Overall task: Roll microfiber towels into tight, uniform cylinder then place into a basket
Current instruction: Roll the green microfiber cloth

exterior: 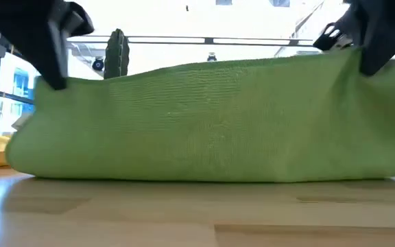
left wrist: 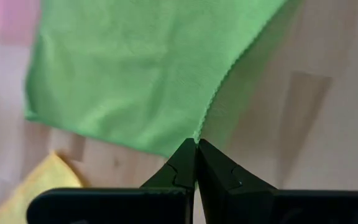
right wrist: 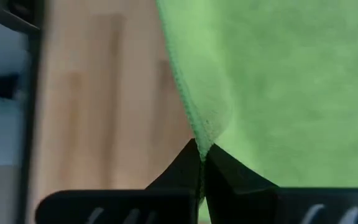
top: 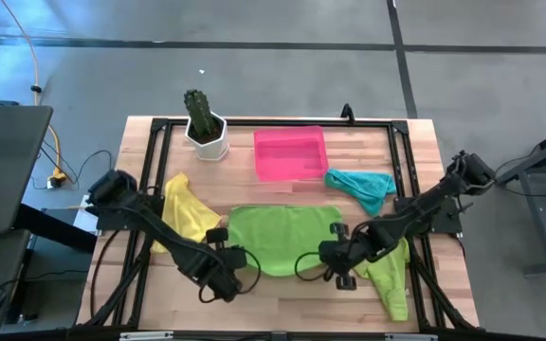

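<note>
A lime green microfiber towel (top: 282, 237) lies in the middle of the table, its near edge (exterior: 211, 68) raised between my two grippers. My left gripper (top: 245, 270) is shut on its near left corner and my right gripper (top: 333, 261) on its near right corner. A yellow towel (top: 186, 213) lies crumpled at the left, a teal towel (top: 363, 185) at the far right and a second lime green towel (top: 391, 279) at the near right. The pink basket (top: 290, 152) stands behind the middle towel. My left gripper pinches the green towel's near left corner (left wrist: 196, 139) between its two fingertips, coming from above and slanting down. The corner is lifted off the table while the towel's far part lies flat. My right gripper pinches the near right corner (right wrist: 202, 144) between its fingertips, also slanting down from above. The edge between the two corners (exterior: 211, 68) is held up nearly straight, and the cloth below it (exterior: 211, 165) rests on the table.
A white pot with a green cactus (top: 205, 125) stands at the far left, beside the basket. A black frame (top: 150, 189) runs along the table's edges. Bare wood (exterior: 197, 213) shows in front of the raised towel.
</note>
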Controlling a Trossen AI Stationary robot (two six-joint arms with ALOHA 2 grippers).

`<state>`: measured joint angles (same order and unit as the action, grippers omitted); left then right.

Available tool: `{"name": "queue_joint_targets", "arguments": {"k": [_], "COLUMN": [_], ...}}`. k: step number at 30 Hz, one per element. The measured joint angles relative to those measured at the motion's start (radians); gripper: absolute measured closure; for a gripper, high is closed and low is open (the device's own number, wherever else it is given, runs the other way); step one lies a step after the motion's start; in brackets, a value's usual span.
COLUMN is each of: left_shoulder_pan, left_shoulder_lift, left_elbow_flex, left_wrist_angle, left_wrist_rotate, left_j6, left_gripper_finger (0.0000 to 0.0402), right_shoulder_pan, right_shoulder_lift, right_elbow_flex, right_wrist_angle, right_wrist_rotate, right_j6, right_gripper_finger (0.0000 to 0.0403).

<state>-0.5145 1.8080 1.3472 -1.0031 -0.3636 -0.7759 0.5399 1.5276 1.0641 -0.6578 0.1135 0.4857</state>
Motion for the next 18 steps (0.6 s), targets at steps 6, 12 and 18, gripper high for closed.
{"name": "queue_joint_targets", "arguments": {"k": [6,12,18], "left_shoulder_pan": [0.09,0.195,0.28], "left_shoulder_lift": [0.0,0.0,0.0], "left_elbow_flex": [0.0,0.0,0.0], "left_wrist_angle": [-0.004,-0.036,-0.066], "left_wrist_rotate": [-0.038,-0.057,-0.075], "left_j6": [0.116,0.221,0.249], "left_gripper_finger": [0.0401,0.0401,0.0401], "right_shoulder_pan": [-0.085,-0.157,-0.226], "right_shoulder_lift": [0.0,0.0,0.0], "right_elbow_flex": [0.0,0.0,0.0], "right_wrist_angle": [-0.135,-0.223,-0.228], "right_wrist_rotate": [0.011,0.022,0.069], "right_j6": [-0.08,-0.128,-0.208], "right_gripper_finger": [0.0402,0.0402,0.0402]}}
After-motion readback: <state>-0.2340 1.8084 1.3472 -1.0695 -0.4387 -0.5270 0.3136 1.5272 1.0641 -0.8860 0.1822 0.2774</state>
